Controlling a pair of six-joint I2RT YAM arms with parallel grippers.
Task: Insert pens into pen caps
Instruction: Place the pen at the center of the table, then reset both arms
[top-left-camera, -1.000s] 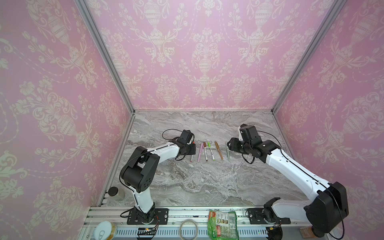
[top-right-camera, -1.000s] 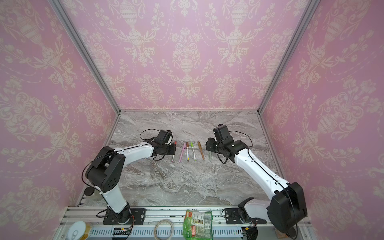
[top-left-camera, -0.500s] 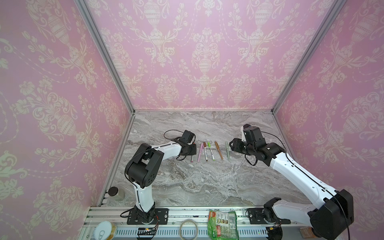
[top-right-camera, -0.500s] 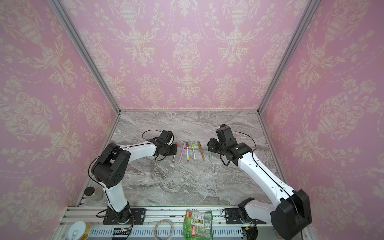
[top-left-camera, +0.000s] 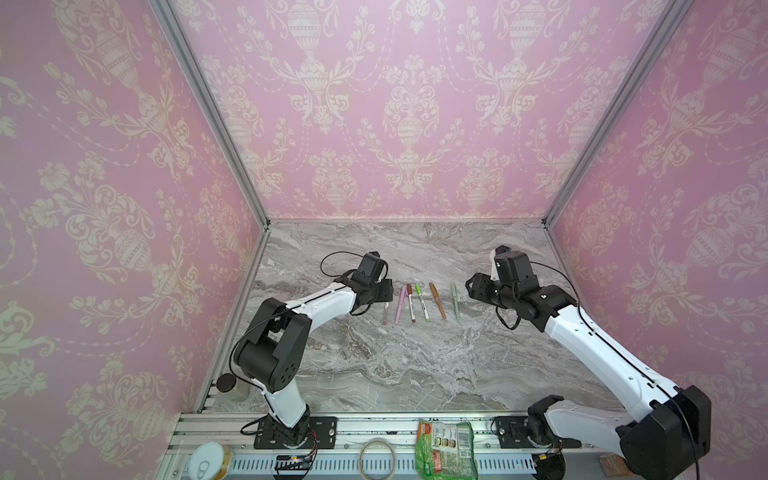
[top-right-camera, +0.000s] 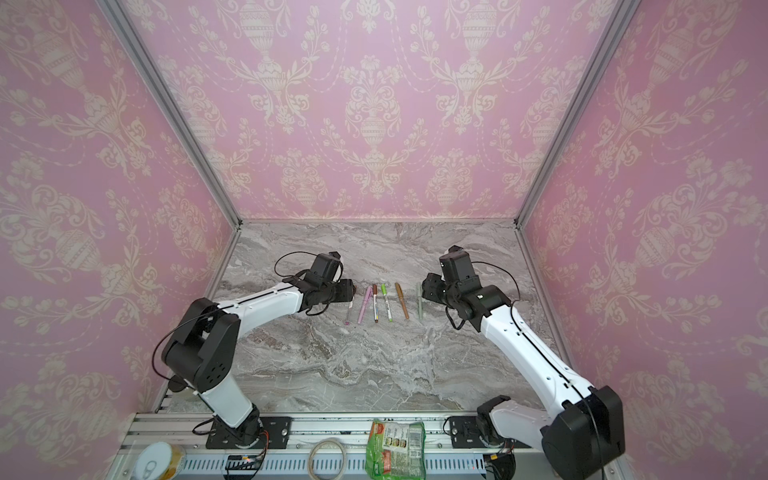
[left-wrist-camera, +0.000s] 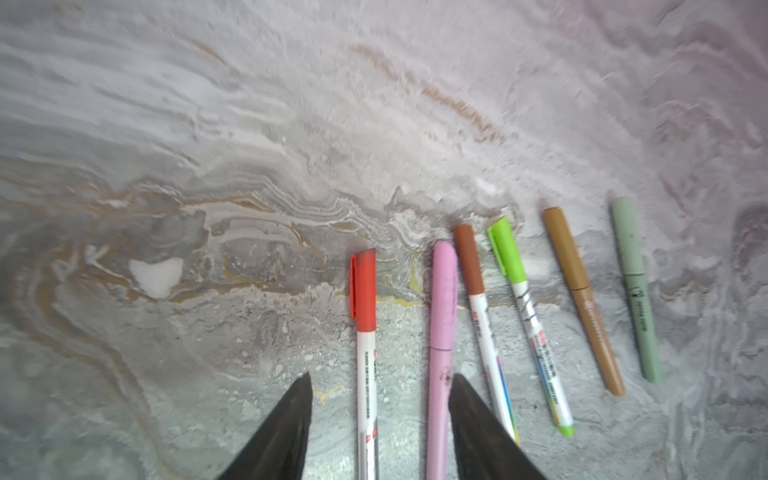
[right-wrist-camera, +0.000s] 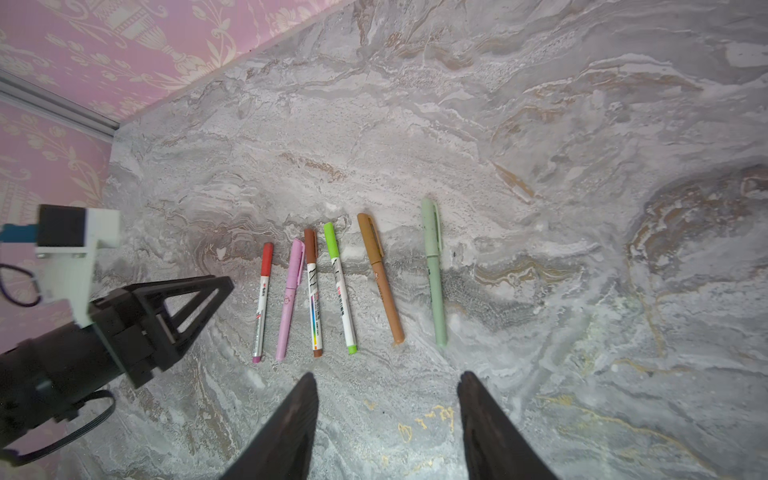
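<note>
fingers of left arm (left-wrist-camera: 286, 432) apart, empty, astride red-capped pen (left-wrist-camera: 366, 353); fingers of right arm (right-wrist-camera: 291, 428) apart, empty

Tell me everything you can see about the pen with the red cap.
The red-capped pen is a thin plastic stick pen: white printed barrel, red clipped cap on, purplish end plug. It lies flat on the marble table, at the end of the row nearest the left tool, beside but apart from the pink pen. The tool's jaws are open, not gripping it.
</note>
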